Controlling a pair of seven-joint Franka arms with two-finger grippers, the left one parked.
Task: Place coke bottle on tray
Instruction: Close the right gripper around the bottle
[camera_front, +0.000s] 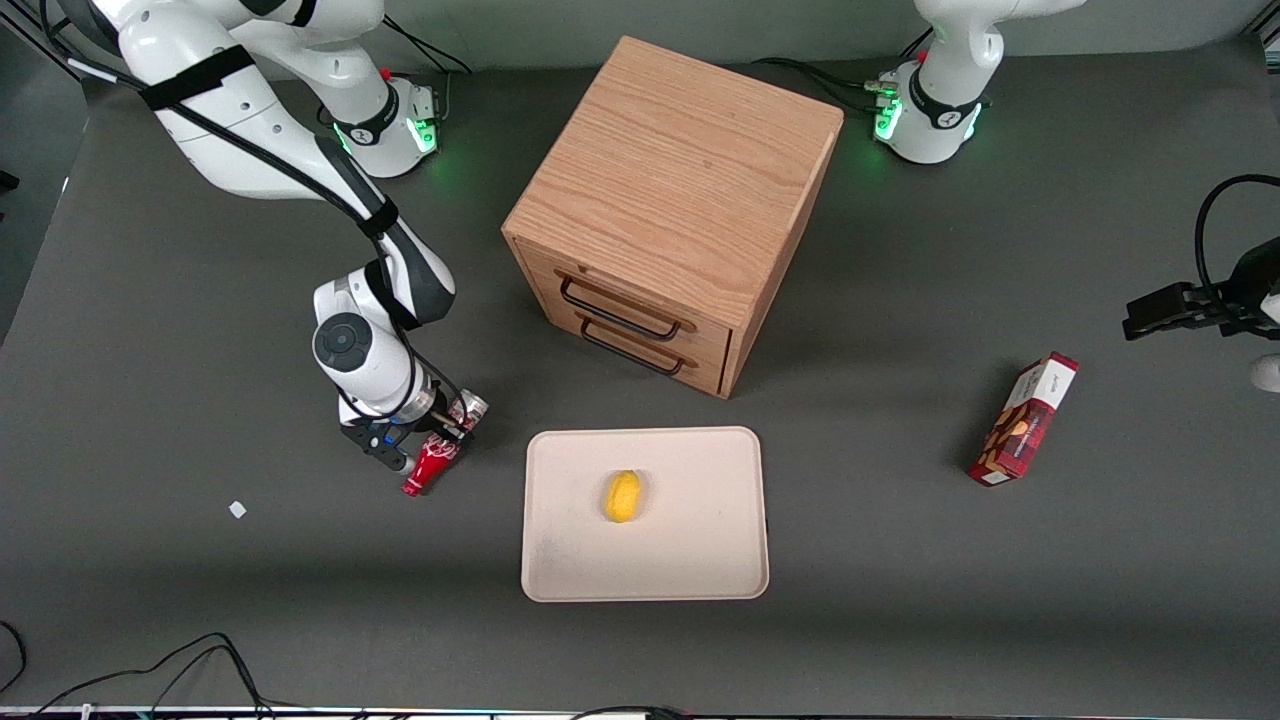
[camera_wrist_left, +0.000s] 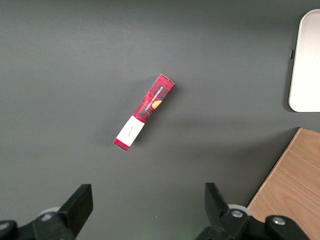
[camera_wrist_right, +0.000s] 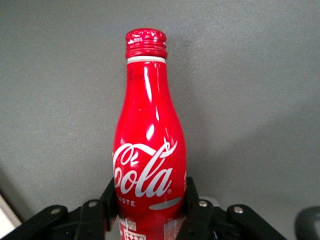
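Red and slim, the coke bottle (camera_front: 436, 456) shows in the front view lying tilted, cap pointing toward the camera, held in the gripper (camera_front: 432, 437) of the working arm just beside the tray (camera_front: 560, 570), toward the working arm's end of the table. The cream tray carries only a small yellow fruit (camera_front: 622, 496) near its middle, so the bottle is not yet on it; whether the bottle is off the table I cannot tell. A wooden cabinet (camera_front: 680, 190) stands farther from the camera than the tray, and a red snack box (camera_front: 1024, 419) lies toward the parked arm's end. From the left wrist, that snack box (camera_wrist_left: 144, 112) lies on the dark table, with an edge of the tray (camera_wrist_left: 305, 65) and a corner of the cabinet (camera_wrist_left: 290, 190) showing. From the right wrist, the gripper (camera_wrist_right: 150, 210) has its fingers (camera_wrist_right: 192, 202) pressed against both sides of the lower body of the bottle (camera_wrist_right: 149, 150), a firm hold. The grasp looks done; carrying the bottle over and setting it down remain.
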